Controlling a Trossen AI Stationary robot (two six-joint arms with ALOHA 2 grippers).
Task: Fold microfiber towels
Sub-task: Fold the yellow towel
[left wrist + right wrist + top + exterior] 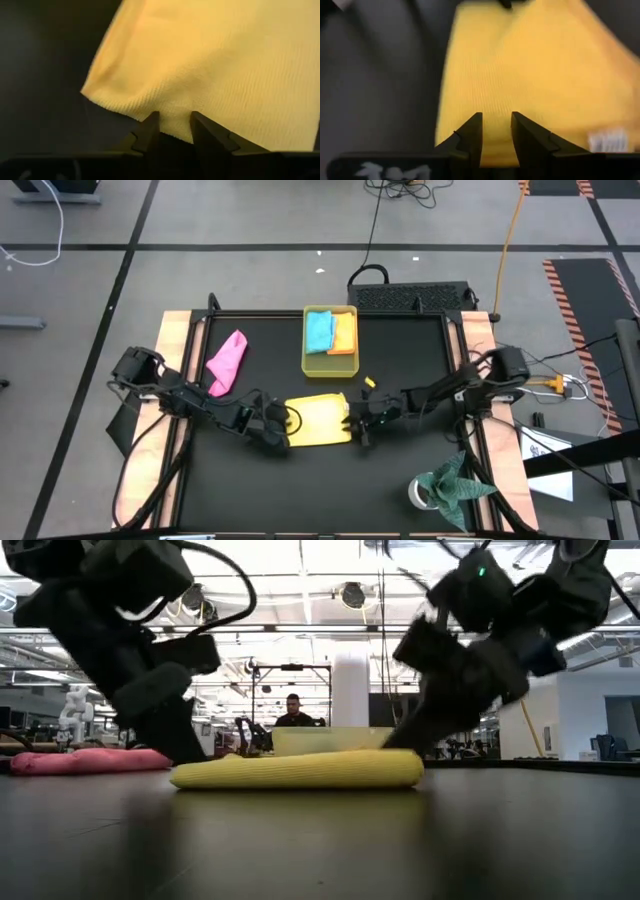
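Note:
A yellow microfiber towel point(318, 420) lies folded on the black table mat, and in the low view it shows as a thick flat pad point(300, 770). My left gripper point(283, 423) stands open at its left edge, with the cloth's edge just past the fingertips in the left wrist view point(175, 117). My right gripper point(354, 420) stands open at the towel's right edge point(496, 117). A pink towel point(227, 362) lies bunched at the far left. Light blue point(319, 330) and orange point(345, 333) towels lie in the yellow tray point(309, 365). My left gripper has its fingertips point(151, 120) right at the yellow towel's left edge point(172, 131), slanting down from the table's left; whether they touch the cloth I cannot tell. My right gripper has its fingertips point(475, 120) over the towel's right edge point(495, 145), coming from the table's right; I cannot tell whether they touch it.
A green-leaved plant sits at the near right corner in a white pot point(420, 492). A small yellow-and-black piece point(369, 383) lies just beyond the right gripper. A person point(292, 712) sits far behind the table. Black mat lies bare along the near side.

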